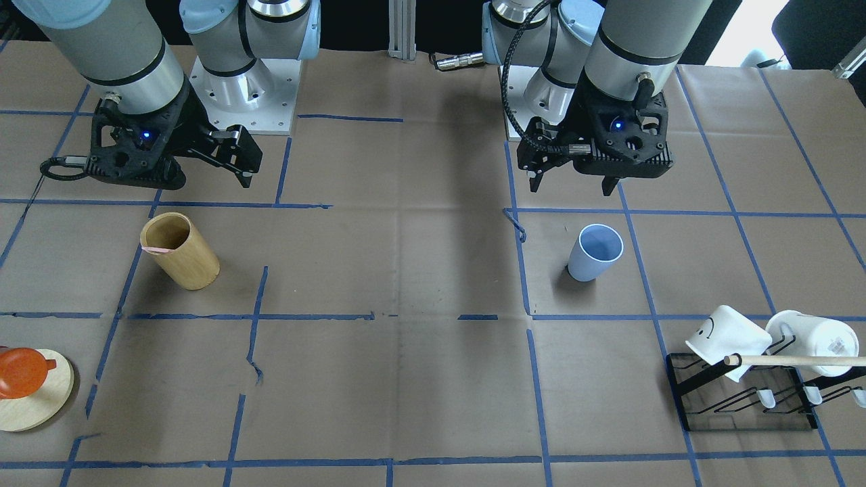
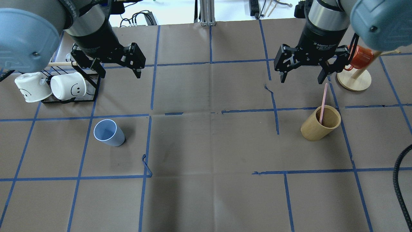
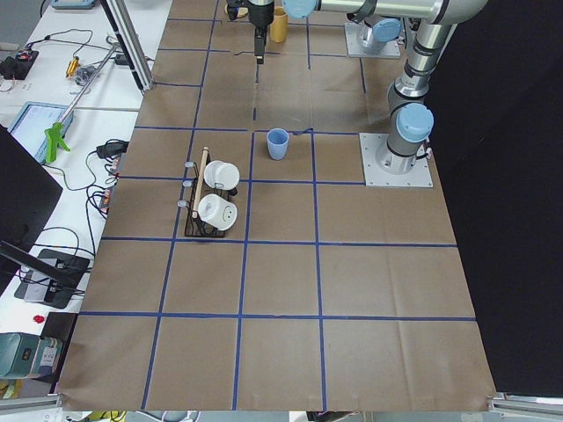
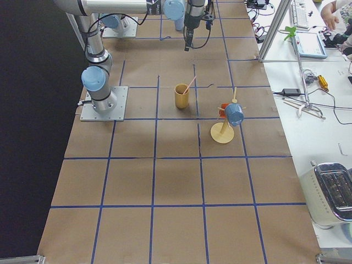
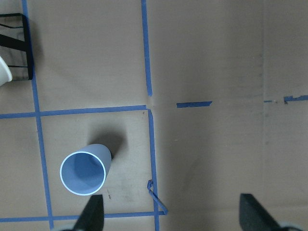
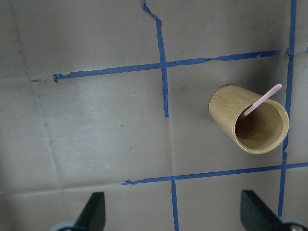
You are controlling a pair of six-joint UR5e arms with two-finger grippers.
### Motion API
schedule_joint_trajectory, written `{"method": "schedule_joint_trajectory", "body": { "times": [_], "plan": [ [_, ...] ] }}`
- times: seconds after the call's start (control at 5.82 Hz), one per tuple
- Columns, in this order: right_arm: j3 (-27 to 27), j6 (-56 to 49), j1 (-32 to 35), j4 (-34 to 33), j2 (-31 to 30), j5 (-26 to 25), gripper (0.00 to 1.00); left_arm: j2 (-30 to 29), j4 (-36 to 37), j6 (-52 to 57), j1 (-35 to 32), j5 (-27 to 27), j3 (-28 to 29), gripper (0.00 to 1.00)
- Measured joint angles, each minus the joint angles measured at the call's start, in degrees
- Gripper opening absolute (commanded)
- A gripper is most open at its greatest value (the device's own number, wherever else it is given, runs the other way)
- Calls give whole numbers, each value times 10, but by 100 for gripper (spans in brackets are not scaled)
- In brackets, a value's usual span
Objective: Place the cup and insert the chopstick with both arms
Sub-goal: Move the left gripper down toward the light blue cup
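Note:
The light blue cup (image 2: 107, 132) stands upright and empty on the table's left half; it also shows in the front view (image 1: 594, 253) and the left wrist view (image 5: 85, 171). My left gripper (image 2: 117, 71) is open and empty, high above and behind the cup. A pale pink chopstick (image 2: 323, 101) leans inside the tan wooden holder (image 2: 320, 124), its top sticking out over the rim; the right wrist view shows the chopstick (image 6: 262, 101) too. My right gripper (image 2: 302, 79) is open and empty, above and just behind the holder.
A black rack (image 2: 69, 100) with two white mugs (image 2: 67, 87) and a long wooden dowel (image 2: 61, 64) sits at the far left, behind the cup. An orange mug (image 2: 359, 56) hangs on a round wooden stand (image 2: 354, 82) at the far right.

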Motion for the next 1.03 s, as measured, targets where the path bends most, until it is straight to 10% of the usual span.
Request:
{"method": "schedule_joint_trajectory", "body": {
  "times": [1.03],
  "plan": [
    [0, 0, 0, 0, 0, -1, 100, -18, 108, 43, 84, 0, -175, 98]
  ]
}}
